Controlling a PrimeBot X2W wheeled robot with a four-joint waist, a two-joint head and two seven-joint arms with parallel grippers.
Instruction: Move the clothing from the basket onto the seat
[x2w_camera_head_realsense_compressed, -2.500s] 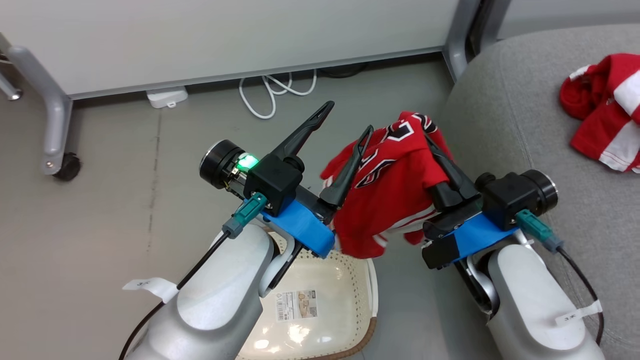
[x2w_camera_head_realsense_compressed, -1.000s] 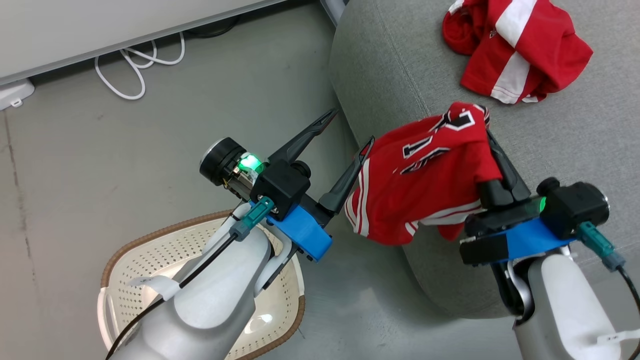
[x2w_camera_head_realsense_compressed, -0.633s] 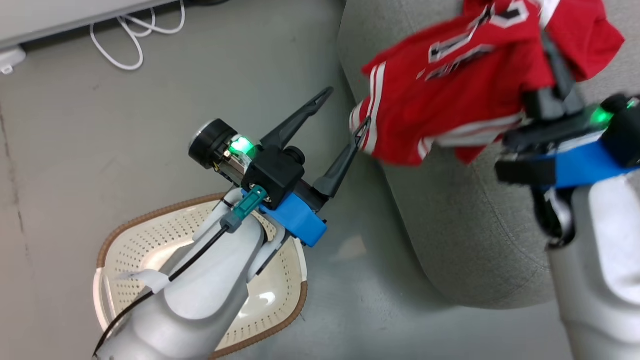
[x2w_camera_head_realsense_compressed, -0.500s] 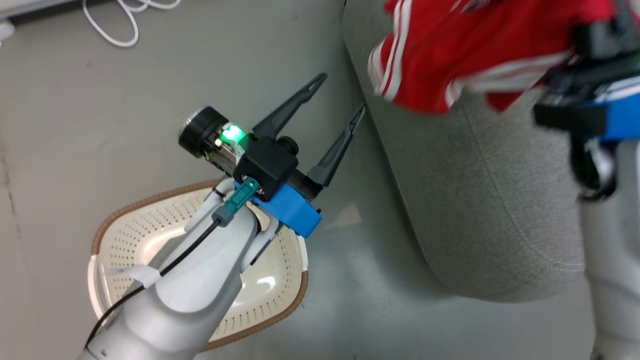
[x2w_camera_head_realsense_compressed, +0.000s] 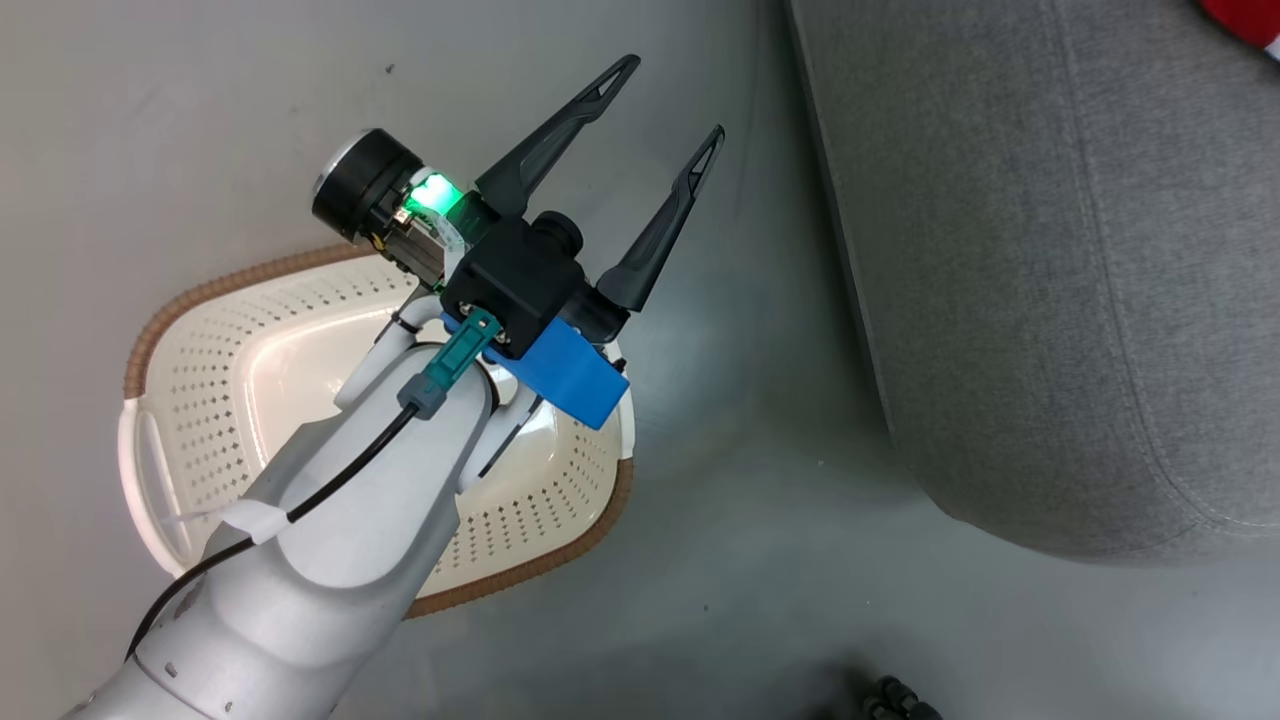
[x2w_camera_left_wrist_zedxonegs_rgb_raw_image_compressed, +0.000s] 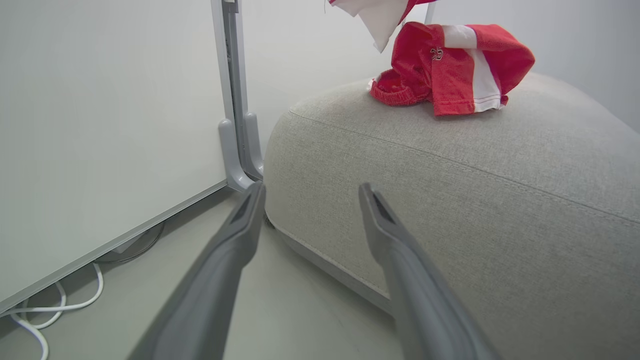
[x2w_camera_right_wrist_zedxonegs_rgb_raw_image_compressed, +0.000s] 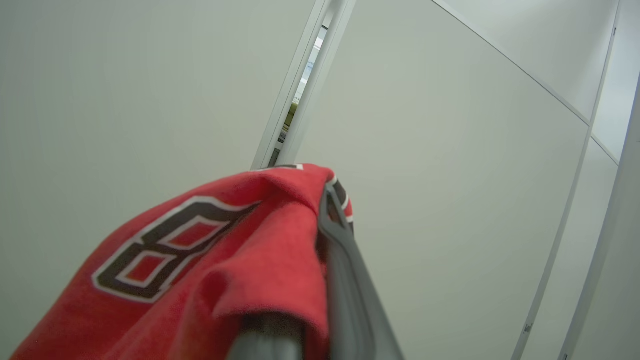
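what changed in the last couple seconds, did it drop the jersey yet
Not yet. The right hand has carried the jersey away from the basket and up over the sofa, and it stays shut on the fabric; nothing was let go. Unchanged: the left hand is open and empty above the basket, the basket holds no clothing, and the striped garment lies on the sofa.

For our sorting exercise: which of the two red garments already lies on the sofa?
The white-striped shirt, crumpled on the sofa; the lettered jersey hangs clamped in the right gripper.
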